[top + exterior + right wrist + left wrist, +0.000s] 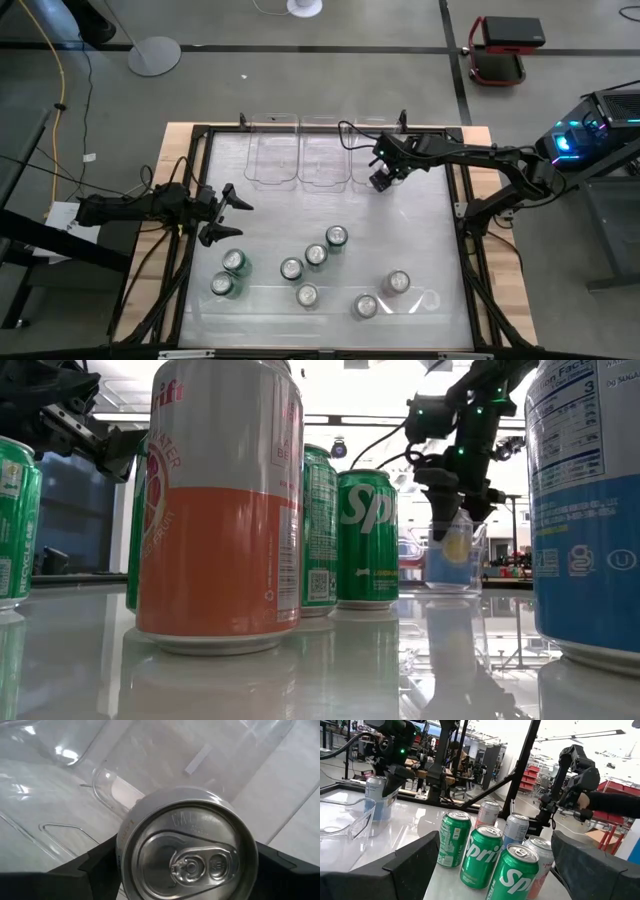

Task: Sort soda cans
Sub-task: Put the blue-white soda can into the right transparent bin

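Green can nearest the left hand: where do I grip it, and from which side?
Grip the green can on its round sidewall, probably from the side: it stands upright, and the open left hand hovers just bin-side of it. Set the fingers clear of the neighbouring green can close beside it.

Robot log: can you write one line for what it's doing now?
right gripper: shut on silver can, at clear bins | left gripper: open, near green cans | table: eight cans unsorted

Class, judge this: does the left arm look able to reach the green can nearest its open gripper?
Probably yes: the left gripper is open just above the nearest green can, with bare table between and nothing blocking.
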Robot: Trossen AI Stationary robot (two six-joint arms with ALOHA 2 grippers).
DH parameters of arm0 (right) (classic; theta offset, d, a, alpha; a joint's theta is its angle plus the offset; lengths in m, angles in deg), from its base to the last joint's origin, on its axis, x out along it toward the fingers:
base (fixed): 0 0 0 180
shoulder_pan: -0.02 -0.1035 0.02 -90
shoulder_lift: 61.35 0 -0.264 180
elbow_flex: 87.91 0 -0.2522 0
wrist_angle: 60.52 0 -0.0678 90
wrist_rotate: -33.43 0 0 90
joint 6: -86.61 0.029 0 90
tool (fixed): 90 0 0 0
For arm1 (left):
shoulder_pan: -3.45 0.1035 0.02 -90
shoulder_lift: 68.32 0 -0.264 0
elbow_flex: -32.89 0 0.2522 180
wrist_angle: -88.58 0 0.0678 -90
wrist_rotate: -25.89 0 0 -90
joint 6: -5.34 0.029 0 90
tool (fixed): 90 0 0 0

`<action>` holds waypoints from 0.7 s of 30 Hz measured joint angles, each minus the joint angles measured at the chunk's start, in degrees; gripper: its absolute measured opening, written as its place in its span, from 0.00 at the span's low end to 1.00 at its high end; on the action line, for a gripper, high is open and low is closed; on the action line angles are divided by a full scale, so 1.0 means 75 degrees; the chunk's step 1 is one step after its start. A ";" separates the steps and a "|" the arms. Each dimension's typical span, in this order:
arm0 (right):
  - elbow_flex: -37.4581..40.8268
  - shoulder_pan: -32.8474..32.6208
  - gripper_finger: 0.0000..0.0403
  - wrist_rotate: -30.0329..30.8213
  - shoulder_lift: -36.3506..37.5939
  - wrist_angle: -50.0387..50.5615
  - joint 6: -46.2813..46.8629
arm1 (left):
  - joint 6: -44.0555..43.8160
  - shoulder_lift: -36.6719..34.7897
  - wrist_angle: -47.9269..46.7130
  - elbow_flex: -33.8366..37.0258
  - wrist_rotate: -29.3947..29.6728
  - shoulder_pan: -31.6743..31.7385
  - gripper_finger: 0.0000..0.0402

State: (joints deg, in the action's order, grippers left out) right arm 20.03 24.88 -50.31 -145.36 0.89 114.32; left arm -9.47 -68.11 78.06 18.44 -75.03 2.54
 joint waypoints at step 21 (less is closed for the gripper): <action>-0.0162 0.0038 0.76 -0.0115 -0.0003 0.0644 -0.0296 | 0.0000 -0.0001 0.0002 0.0000 0.0000 0.0003 0.90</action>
State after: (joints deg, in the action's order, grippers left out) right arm 18.81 25.16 -51.18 -145.38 5.72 112.10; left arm -9.47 -68.12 78.08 18.44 -75.03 2.56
